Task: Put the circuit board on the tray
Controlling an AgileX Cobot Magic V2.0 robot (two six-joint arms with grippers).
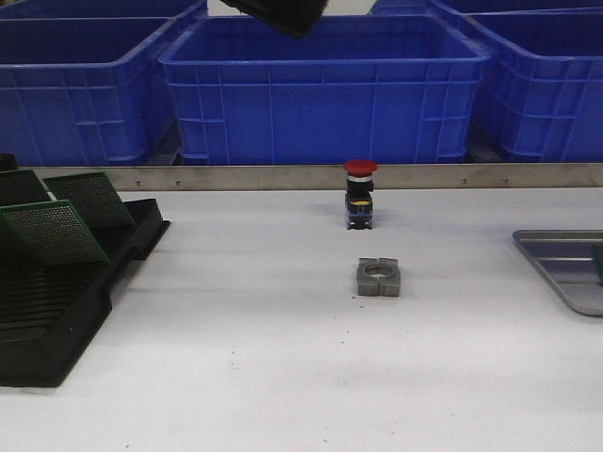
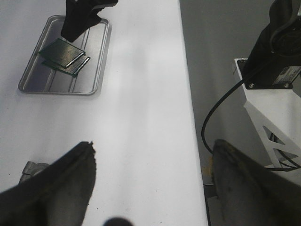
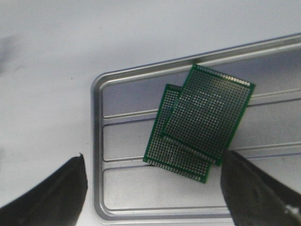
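Two green circuit boards lie overlapped and askew in the tray, the lower partly hidden, long axes crossing its ribs. Right gripper above, spread, empty; left gripper likewise spread.

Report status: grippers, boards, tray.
Left gripper open, empty. Right gripper open above tray. Two circuit boards lie overlapped in tray. Nothing in the way.
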